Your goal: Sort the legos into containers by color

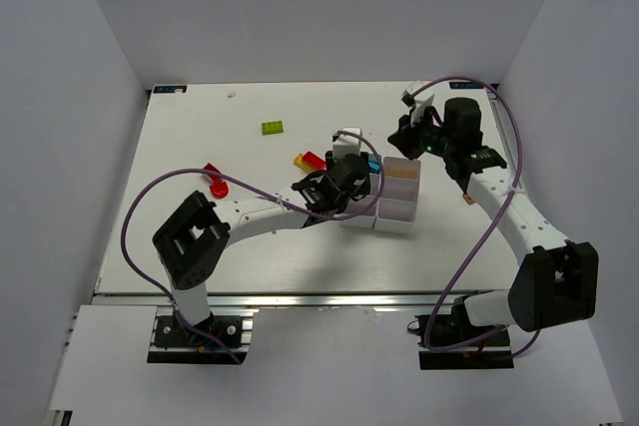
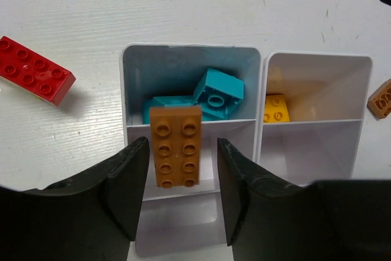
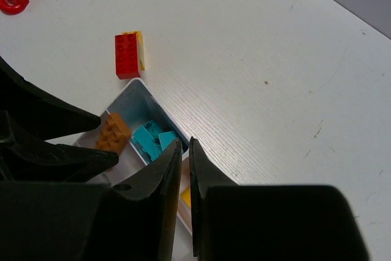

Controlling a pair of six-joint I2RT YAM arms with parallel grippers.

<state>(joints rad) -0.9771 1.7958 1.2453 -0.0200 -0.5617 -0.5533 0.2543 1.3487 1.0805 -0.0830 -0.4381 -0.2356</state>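
Orange brick (image 2: 176, 145) seen loose within part-opened left hand (image 2: 183, 151); judged light, rigid, slick; long sides to be gripped. Right hand (image 3: 186, 145) closed, empty.

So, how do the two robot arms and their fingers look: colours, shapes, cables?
The left arm and the right arm have white links with bulky black joint housings. A thin purple cable loops along each. The left gripper has broad black fingers with rounded inner edges; the right gripper has black fingers tapering to narrow tips.
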